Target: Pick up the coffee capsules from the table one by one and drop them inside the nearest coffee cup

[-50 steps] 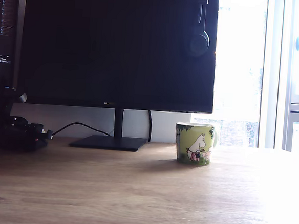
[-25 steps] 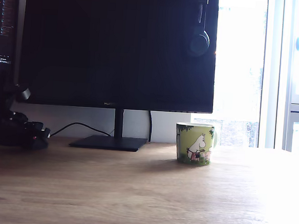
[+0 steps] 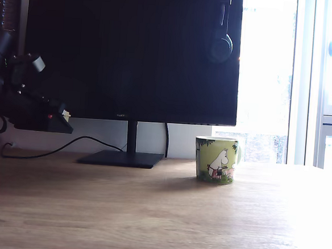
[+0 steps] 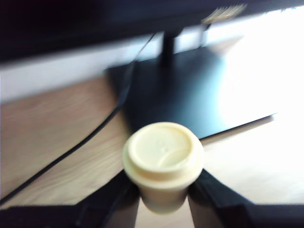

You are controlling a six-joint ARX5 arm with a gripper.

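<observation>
The gripper (image 4: 164,194) is pinching a cream-white capsule (image 4: 163,161) between its two dark fingers (image 4: 216,199), which are pressing on the tapered body just under the rim while the flat lid is facing the wrist camera. In the exterior view the arm is hanging above the surface (image 3: 148,214) at the exterior view's left, in front of the dark monitor (image 3: 131,53), with a black cable (image 3: 56,148) trailing below it. The coffee cup (image 3: 216,160) is standing upright on the surface well apart from the gripper, toward the exterior view's right, beside the monitor's stand (image 3: 121,158). The capsule is lifted clear and the step in hand is judged to be the carry across to the cup. Doing it well probably means keeping the squeeze steady, travelling high enough to clear the stand and the cup's rim, centring the capsule over the pale opening, and only then spreading the fingers. No second capsule is showing in either view, and the wrist view is blurred, so finer detail cannot be told.
</observation>
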